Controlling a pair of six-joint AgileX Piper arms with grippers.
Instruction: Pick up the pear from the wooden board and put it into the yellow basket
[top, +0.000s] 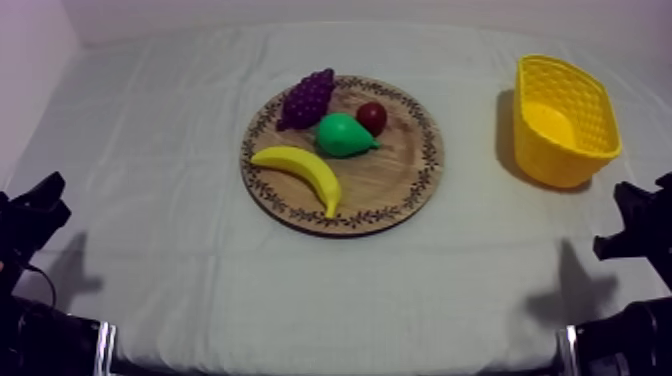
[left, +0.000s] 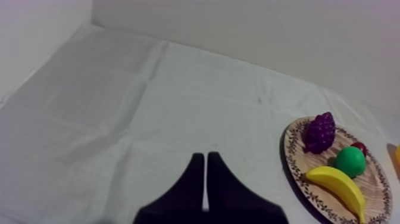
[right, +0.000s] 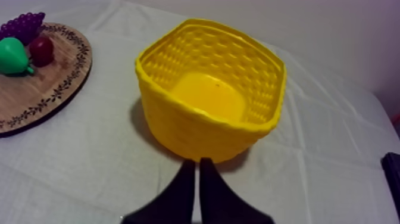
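Observation:
The green pear (top: 342, 135) lies near the middle of the round wooden board (top: 388, 178), its stem toward the small red fruit (top: 372, 117). The yellow basket (top: 556, 152) stands empty at the right of the table, tipped a little. My left gripper (top: 36, 208) rests low at the left edge, shut on nothing, its fingers a narrow wedge (left: 205, 157) far from the pear (left: 350, 161). My right gripper (top: 636, 216) rests low at the right, also shut (right: 197, 162), just in front of the basket (right: 190, 128). The pear (right: 13, 56) sits on the board (right: 37, 90) beyond it.
On the board with the pear are purple grapes (top: 307, 97) at the back and a banana (top: 300, 170) at the front left. Grey-white cloth covers the table, and a wall rises behind its far edge.

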